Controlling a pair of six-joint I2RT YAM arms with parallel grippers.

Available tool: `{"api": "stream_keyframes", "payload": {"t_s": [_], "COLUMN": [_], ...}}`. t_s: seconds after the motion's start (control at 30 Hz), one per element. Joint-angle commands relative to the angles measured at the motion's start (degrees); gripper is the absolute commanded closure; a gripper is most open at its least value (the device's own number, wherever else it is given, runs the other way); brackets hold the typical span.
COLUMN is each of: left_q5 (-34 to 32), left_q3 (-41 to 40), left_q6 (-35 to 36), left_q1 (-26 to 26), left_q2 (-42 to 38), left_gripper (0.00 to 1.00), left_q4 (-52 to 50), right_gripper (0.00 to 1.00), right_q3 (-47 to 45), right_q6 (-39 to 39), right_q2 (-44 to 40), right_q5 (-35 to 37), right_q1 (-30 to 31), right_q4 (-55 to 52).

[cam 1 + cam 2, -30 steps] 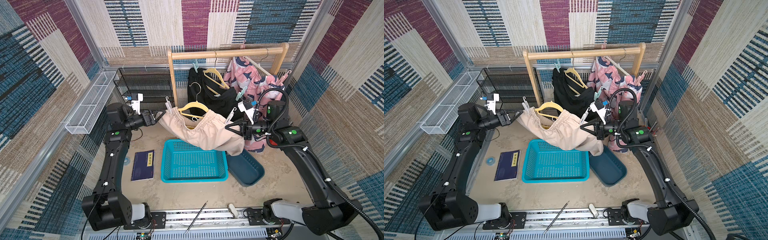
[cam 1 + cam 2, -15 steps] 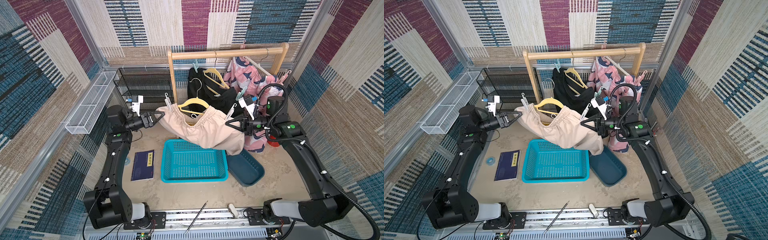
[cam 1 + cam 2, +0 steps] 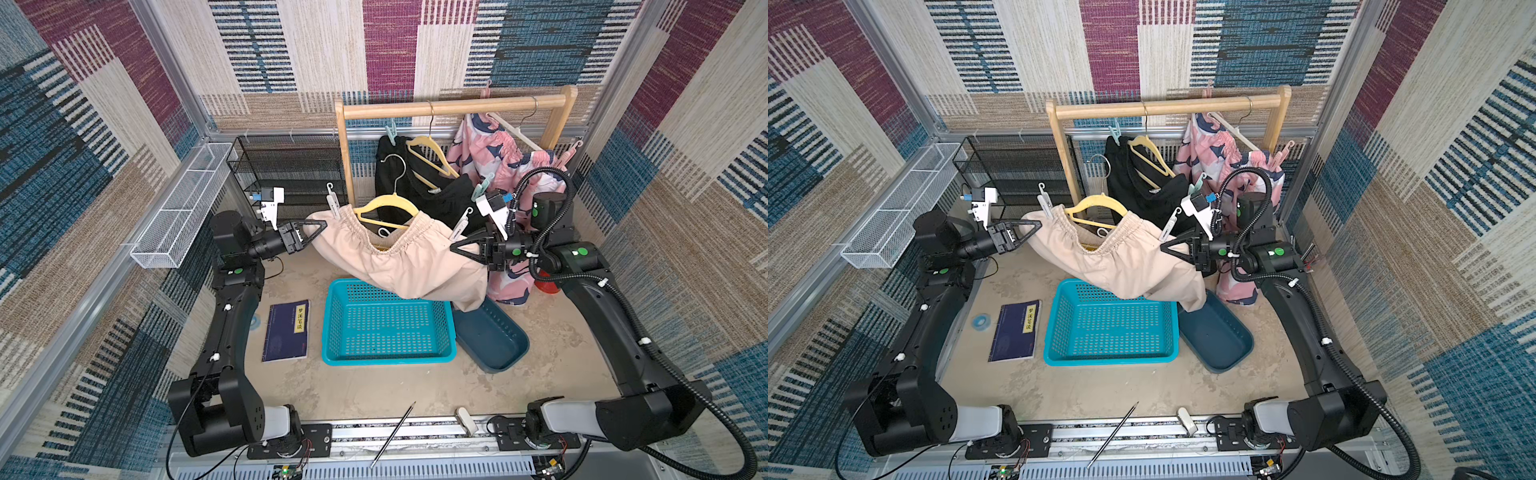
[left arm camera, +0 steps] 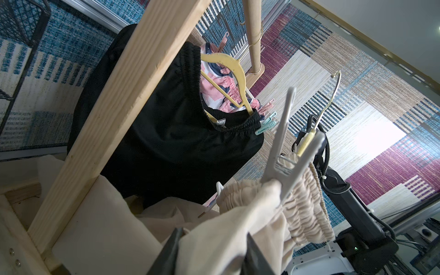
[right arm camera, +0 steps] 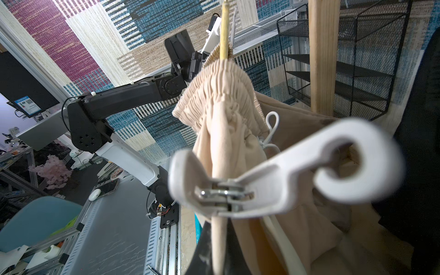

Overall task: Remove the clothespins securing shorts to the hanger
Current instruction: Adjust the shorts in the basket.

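Closing now, the left pincer (image 3: pixel 320 227), which gaped beside the beige shorts (image 3: pixel 399 266) a second ago, pinches their corner left of centre in both top views. In the left wrist view, cloth fills the gap between its fingers (image 4: pixel 166 252). The right pincer (image 3: pixel 455 249) stays clamped on the far side of the waist, right of centre. The shorts hang stretched between the arms above the teal basket (image 3: pixel 332 324), so the garment looks steadied for unpinning. Both white clothespins (image 3: pixel 332 201) still bite the waistband, so nothing is freed here yet.

The shorts are soft matte fabric with a gathered elastic waist. The pins are slim, hard, smooth plastic with hooked ends, and the right clothespin (image 5: pixel 285 181) shows a metal spring. The hanger (image 3: pixel 388 203) is curved yellow plastic with a wire hook.
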Motion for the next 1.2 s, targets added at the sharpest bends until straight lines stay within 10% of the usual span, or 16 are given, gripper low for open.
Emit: {"api": "stream_keyframes", "payload": {"t_s": [0.0,0.37,0.8,1.17], "left_q5": [2.2,2.6,-1.9,-3.6], "left_q3": [0.2,0.6,1.3,-1.6], "left_q6": [-1.2,-1.7,-5.3,-26.2], "left_q1": [-0.5,-1.5,-2.0,-2.0], "left_q2": [-0.6,-2.6,-6.5,-7.6], "left_gripper": [0.73,1.0,1.0,1.0], "left_q4": [2.2,2.2,2.9,28.2], "right_gripper": [1.0,0.94,0.64,0.36], "right_q3": [-0.4,-1.4,-2.5,-6.1], "right_q6": [-0.9,-0.9,2.2,6.1], "right_q2": [-0.2,-0.3,-1.9,-6.4], "right_q5": [-1.7,-1.2,5.1,18.5], "right_q1": [0.2,0.1,0.1,0.1], "right_q4": [1.0,1.9,5.1,8.0]}}
